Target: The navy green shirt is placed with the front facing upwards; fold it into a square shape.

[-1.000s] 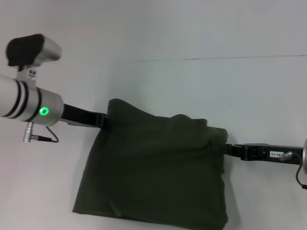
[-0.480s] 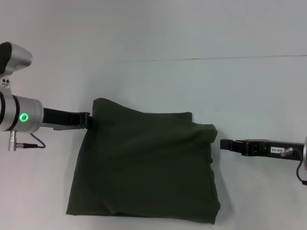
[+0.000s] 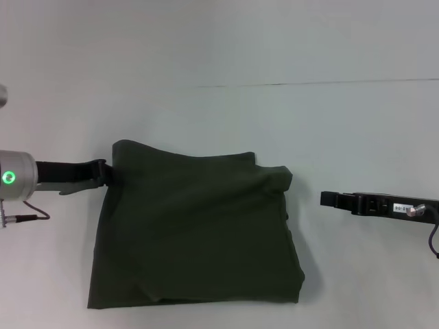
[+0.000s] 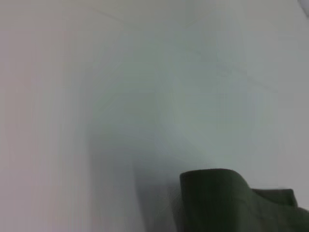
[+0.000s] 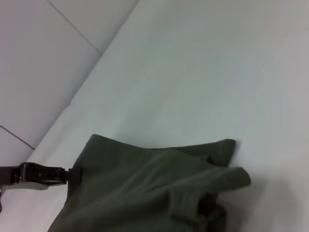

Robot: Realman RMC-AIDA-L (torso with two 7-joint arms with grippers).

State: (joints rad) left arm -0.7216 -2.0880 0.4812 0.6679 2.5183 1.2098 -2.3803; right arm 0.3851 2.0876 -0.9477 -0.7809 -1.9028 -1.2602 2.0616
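Since the earlier frame my left gripper (image 3: 108, 171) has dragged the shirt's far-left corner leftward, jaws clamped on it; my right gripper (image 3: 326, 199), let go, sits just right of the navy green shirt (image 3: 195, 233), jaw gap indiscernible. Folded bundle lies mid-surface (image 3: 274, 123). Release only once the far edge lies straight.

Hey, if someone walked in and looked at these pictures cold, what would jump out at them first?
The dark navy green shirt, folded into a rough square, dominates the middle of the pale table. The left gripper meets its far left corner, while the right gripper sits apart from the shirt's right edge, touching nothing. The far right corner looks rumpled, not flat.
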